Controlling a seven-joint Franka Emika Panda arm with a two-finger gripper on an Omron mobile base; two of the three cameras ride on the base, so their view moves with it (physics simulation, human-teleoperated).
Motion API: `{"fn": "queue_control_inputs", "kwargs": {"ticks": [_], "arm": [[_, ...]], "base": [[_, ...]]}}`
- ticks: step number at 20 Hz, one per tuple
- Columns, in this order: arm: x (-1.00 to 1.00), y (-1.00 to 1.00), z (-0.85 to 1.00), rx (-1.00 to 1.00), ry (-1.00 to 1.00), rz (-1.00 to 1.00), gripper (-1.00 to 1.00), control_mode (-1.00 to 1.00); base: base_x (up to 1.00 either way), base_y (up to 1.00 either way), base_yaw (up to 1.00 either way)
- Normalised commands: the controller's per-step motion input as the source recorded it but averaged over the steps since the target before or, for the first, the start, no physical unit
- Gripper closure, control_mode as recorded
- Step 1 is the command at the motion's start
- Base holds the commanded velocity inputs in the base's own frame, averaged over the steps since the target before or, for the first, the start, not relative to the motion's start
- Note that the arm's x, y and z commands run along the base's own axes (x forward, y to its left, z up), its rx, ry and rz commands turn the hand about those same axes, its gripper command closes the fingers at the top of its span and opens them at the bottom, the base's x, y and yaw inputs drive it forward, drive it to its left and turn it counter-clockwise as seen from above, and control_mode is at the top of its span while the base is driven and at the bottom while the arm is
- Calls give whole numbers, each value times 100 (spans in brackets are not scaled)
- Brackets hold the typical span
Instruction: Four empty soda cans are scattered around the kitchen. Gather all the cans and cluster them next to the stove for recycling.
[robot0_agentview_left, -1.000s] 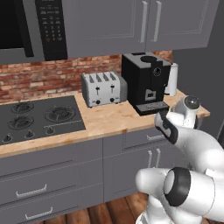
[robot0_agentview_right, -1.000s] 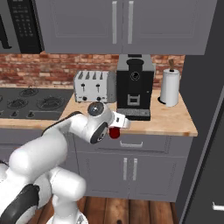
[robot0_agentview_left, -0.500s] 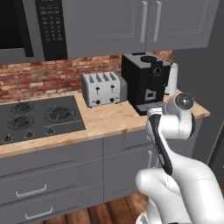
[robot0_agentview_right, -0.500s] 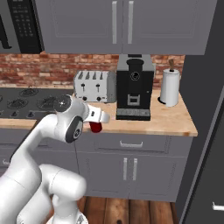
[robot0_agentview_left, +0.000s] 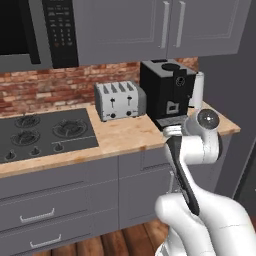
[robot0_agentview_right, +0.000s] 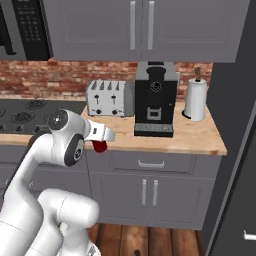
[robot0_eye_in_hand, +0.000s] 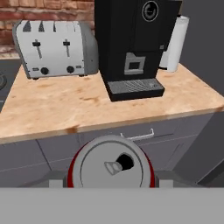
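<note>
A red soda can (robot0_agentview_right: 101, 146) with a silver-grey top (robot0_eye_in_hand: 111, 164) sits between my fingers, and my gripper (robot0_agentview_right: 102, 142) is shut on it. I hold it in the air just in front of the wooden counter's front edge, above the drawers, level with the toaster. In the hand view the can top lies at the bottom, with the gripper (robot0_eye_in_hand: 111, 179) on both sides of it. The black stove (robot0_agentview_left: 45, 132) lies flat in the counter to the left of the toaster; its corner also appears in the other views (robot0_agentview_right: 20, 117) (robot0_eye_in_hand: 2, 83).
On the wooden counter (robot0_eye_in_hand: 65, 109) stand a silver toaster (robot0_agentview_right: 107, 97), a black coffee machine (robot0_agentview_right: 155, 97) and a white paper towel roll (robot0_agentview_right: 196, 100). A microwave (robot0_agentview_left: 30, 30) hangs above the stove. A tall dark panel (robot0_agentview_right: 235, 150) closes the right side.
My arm has swung left along the counter's front with the can still held, from in front of the coffee machine to level with the toaster.
</note>
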Motion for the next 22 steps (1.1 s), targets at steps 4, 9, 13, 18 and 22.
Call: {"fn": "queue_control_inputs", "kwargs": {"ticks": [4, 9, 13, 18, 22], "arm": [[0, 0, 0, 0, 0, 0, 100, 100], [0, 0, 0, 0, 0, 0, 100, 100], [0, 0, 0, 0, 0, 0, 100, 100], [0, 0, 0, 0, 0, 0, 100, 100], [0, 0, 0, 0, 0, 0, 100, 100]], "base": [[-88, 13, 22], [-96, 75, 27], [-44, 100, 28], [-13, 100, 30], [2, 100, 26]]}}
